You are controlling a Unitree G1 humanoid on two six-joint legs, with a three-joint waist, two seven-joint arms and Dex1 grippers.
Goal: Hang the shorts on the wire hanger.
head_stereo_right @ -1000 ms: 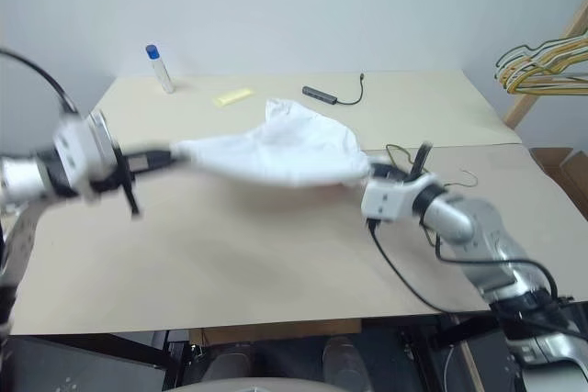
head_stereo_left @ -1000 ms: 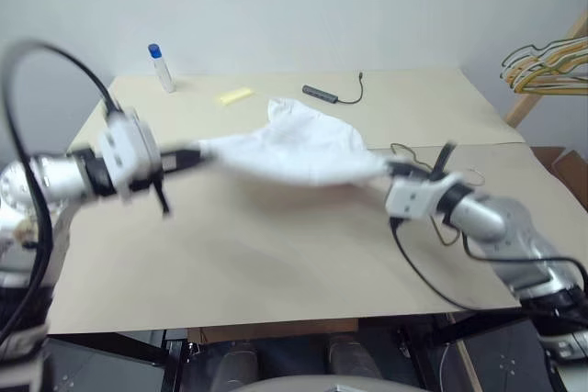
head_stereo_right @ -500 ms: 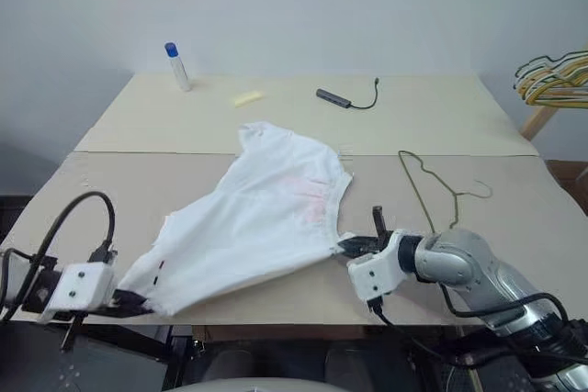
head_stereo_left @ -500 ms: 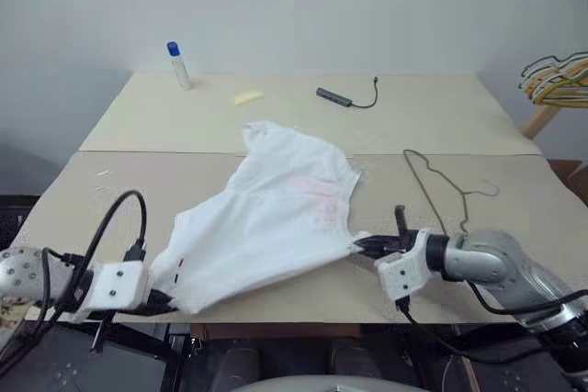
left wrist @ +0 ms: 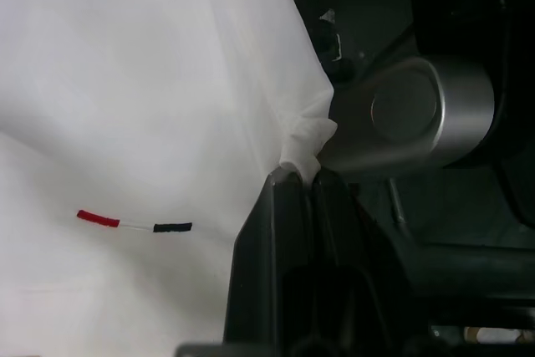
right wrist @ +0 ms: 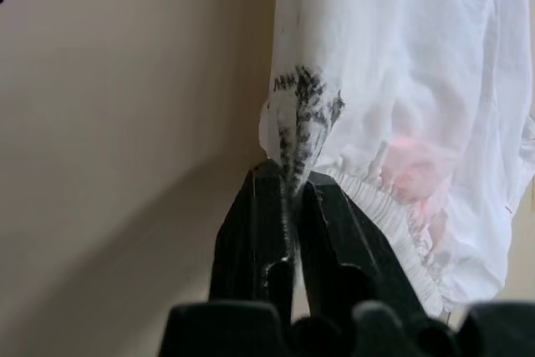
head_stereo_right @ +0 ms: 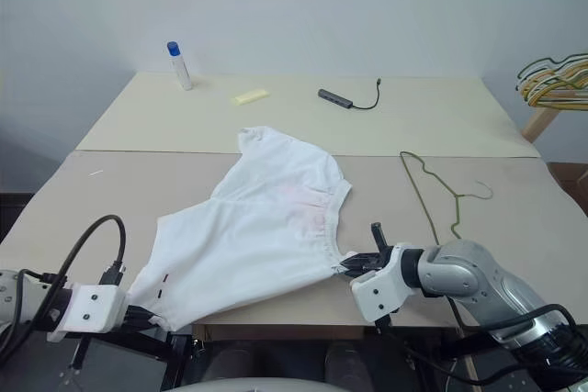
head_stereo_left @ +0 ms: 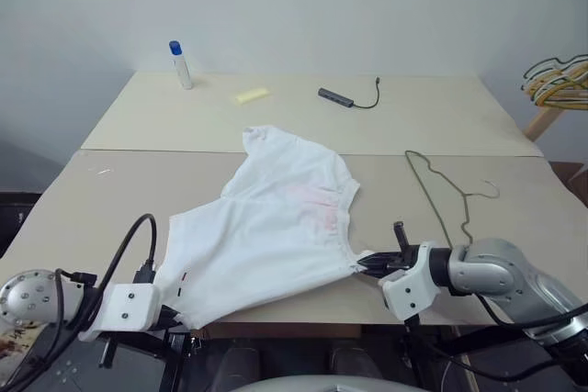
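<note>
Both grippers, left gripper (left wrist: 303,180) and right gripper (right wrist: 288,194), clamped on opposite corners of the shorts (head_stereo_left: 271,227), likely spreading them flat beside the wire hanger (head_stereo_left: 439,197).

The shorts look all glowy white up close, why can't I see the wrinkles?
Left wrist view: bright light washes out the shorts, leaving only the red-and-black mark crisp. Right wrist view: the cloth is blurry beyond the end effector.

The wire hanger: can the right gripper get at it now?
Probably not yet: the right gripper is shut on the shorts. The wire hanger lies uncovered on the table nearby.
</note>
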